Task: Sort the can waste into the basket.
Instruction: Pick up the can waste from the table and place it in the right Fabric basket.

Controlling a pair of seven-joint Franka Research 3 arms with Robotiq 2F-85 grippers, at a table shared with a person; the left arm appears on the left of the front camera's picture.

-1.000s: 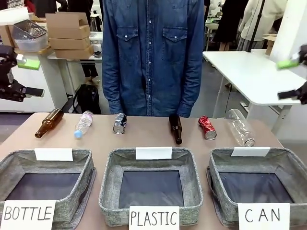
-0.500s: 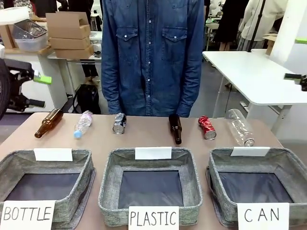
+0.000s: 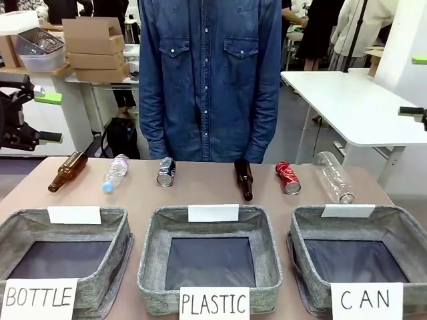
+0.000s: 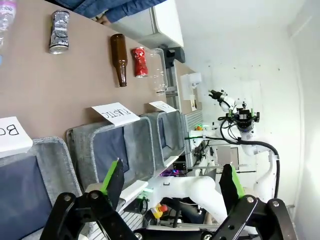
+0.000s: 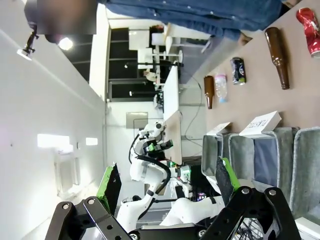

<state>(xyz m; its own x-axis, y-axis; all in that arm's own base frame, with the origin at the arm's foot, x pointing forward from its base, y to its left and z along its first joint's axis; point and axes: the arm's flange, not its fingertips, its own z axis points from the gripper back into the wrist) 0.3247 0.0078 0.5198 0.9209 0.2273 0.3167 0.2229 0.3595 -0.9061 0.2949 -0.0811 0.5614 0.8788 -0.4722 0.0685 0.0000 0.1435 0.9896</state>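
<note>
Two cans lie on the table's far side: a dark printed can (image 3: pixel 166 171) (image 4: pixel 59 32) (image 5: pixel 238 70) left of centre and a red can (image 3: pixel 288 177) (image 4: pixel 140 62) (image 5: pixel 310 24) to the right. The grey basket (image 3: pixel 393 212) signed "CAN" stands at the front right, with nothing in it; the left wrist view shows this basket (image 4: pixel 172 132) as the farthest of three. My left gripper (image 3: pixel 48 118) (image 4: pixel 171 180) hangs open at the left edge, off the table. My right gripper (image 3: pixel 415 85) (image 5: pixel 167 181) is open at the right edge, well above the basket.
Two brown bottles (image 3: pixel 67 171) (image 3: pixel 244 178) and two clear plastic bottles (image 3: pixel 115 173) (image 3: pixel 333 176) lie in the same row as the cans. Baskets signed "BOTTLE" (image 3: pixel 20 220) and "PLASTIC" (image 3: pixel 150 233) stand in front. A person in a denim shirt (image 3: pixel 210 80) stands at the far edge.
Both wrists have turned and shifted slightly at the picture's edges, the right gripper drawing farther out to the right. The cans, bottles and baskets have not moved.
</note>
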